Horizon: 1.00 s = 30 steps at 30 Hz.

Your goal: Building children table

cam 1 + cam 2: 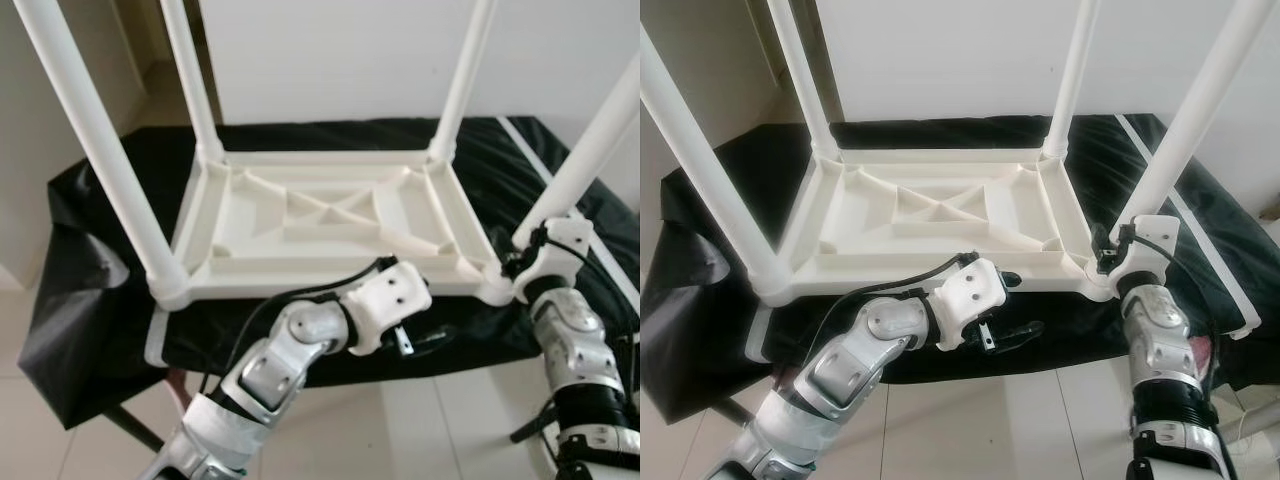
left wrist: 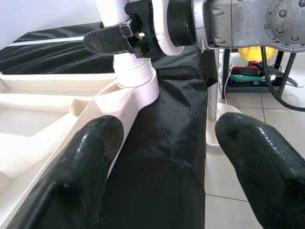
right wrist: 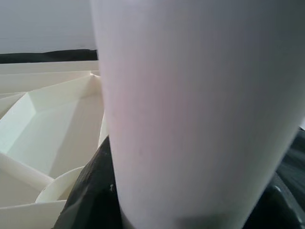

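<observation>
Nearest the camera, the left gripper (image 1: 1015,330) hangs just below the near edge of the upturned white tabletop (image 1: 320,215), fingers (image 2: 81,167) spread apart with nothing between them. That tabletop lies upside down on a black cloth (image 1: 90,290), its four white legs standing upward, one at each corner. At the near right corner, the right gripper (image 1: 520,262) is clamped around the near right leg (image 1: 590,150), just above its threaded socket (image 2: 136,74).
</observation>
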Tool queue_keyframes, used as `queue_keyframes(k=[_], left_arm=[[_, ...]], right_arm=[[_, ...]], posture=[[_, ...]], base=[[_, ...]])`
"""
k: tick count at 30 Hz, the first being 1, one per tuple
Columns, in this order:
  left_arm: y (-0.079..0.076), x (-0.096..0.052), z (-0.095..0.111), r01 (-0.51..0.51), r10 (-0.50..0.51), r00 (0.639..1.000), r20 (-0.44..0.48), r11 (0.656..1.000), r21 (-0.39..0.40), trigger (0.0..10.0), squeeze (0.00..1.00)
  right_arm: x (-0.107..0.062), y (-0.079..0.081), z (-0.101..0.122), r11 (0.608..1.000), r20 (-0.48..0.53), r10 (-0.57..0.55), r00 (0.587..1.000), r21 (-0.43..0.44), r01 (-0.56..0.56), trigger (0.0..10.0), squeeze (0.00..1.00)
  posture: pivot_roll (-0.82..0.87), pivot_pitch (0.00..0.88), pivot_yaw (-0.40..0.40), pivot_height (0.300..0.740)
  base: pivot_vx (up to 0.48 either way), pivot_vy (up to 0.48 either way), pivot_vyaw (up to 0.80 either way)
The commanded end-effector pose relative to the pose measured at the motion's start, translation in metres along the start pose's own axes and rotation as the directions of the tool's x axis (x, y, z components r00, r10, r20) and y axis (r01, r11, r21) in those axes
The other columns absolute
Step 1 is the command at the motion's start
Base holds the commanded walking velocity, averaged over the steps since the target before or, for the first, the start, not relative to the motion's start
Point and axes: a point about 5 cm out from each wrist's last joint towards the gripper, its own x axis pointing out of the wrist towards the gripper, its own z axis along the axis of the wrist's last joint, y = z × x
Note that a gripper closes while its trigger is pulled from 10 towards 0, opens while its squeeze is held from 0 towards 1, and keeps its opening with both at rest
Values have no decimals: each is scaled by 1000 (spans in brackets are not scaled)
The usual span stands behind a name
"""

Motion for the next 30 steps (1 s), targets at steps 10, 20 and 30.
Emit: queue_keyframes(k=[10, 20, 30], left_arm=[[10, 0, -2, -50, 50, 999, -21, 999, 9, 10000, 0], [20, 1, -3, -94, 95, 995, -21, 995, 17, 10000, 0], [27, -3, -3, -138, 139, 990, -25, 990, 34, 10000, 0]], right_arm=[[-7, 35, -24, 938, -105, -317, 943, 110, 328, 10000, 0], [-5, 57, -15, 873, -86, -439, 894, 195, 448, 10000, 0], [-4, 58, -8, 879, -48, -427, 903, 212, 427, 10000, 0]], posture=[[-65, 18, -8, 740], [-60, 4, -20, 740], [-65, 24, -30, 740]], base=[[0, 0, 0], [0, 0, 0], [0, 0, 0]])
